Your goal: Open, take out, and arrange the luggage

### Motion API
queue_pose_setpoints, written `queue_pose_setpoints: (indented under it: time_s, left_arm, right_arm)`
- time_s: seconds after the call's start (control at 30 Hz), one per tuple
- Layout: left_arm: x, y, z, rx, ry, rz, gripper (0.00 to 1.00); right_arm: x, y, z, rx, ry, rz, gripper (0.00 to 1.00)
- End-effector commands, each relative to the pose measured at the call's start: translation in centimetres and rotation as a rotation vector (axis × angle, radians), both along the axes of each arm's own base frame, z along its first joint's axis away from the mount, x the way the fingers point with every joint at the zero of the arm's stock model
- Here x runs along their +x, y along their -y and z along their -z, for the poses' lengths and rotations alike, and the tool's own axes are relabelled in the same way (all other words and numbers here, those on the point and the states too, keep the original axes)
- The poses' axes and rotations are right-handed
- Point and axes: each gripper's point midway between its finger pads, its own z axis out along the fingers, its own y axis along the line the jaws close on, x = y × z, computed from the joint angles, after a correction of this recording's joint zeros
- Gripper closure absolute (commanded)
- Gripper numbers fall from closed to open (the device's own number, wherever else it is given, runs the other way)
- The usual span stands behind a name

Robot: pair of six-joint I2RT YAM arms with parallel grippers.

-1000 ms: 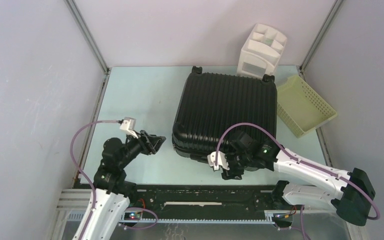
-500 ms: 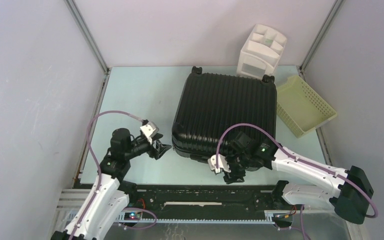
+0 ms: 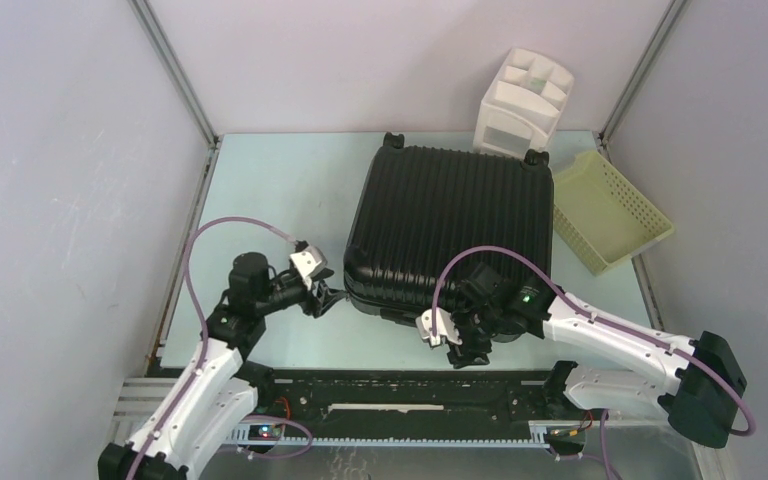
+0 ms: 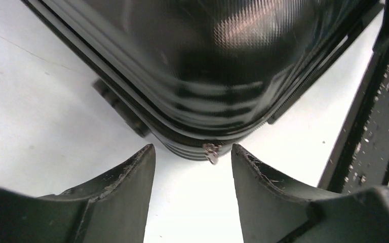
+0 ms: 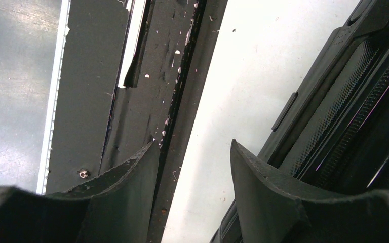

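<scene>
Luggage [image 3: 450,225] is lying flat and shut on the pale table [image 3: 280,200], ribbed shell up, wheels pointing at the back wall, sitting right of centre. L gripper [image 3: 330,298] is hovering low at the near-left corner, jaws standing apart w/ nothing btwn them. In its wrist view the fingers are framing a small metal zipper pull [image 4: 211,152] hanging at the corner seam; can't tell if they're touching it. R gripper [image 3: 463,357] is hanging just off the case's near edge, jaws likewise parted and empty, w/ the zip side running past on one side. The table strip btwn the case and the black front rail [image 3: 410,385] is looking narrow. The widest stretch of table is showing left of the case. Far right is looking tight: white drawer organizer [image 3: 523,100] is standing just behind the back-right corner, and yellow basket [image 3: 610,210] is sitting just beside the right edge.
</scene>
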Motion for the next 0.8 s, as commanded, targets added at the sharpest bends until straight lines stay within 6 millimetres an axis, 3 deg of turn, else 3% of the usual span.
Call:
queue_pose_setpoints:
  time_s: [0.0,0.2,0.43,0.77]
  left_arm:
    - [-0.4,0.8,0.0,0.057,0.007,0.039,0.39]
    - [0.0,0.9,2.6,0.137,-0.077,-0.015,0.4]
    - [0.8,0.5,2.8,0.131,-0.083,-0.078,0.48]
    - [0.6,1.5,2.4,0.07,-0.103,-0.056,0.55]
  right_arm:
    - [1.6,-0.2,-0.9,0.005,0.05,0.04,0.37]
    - [1.9,-0.2,-0.8,-0.006,0.056,0.052,0.37]
    - [1.9,-0.3,-1.1,0.004,0.065,0.052,0.37]
    - [1.8,-0.3,-1.0,0.002,0.065,0.049,0.37]
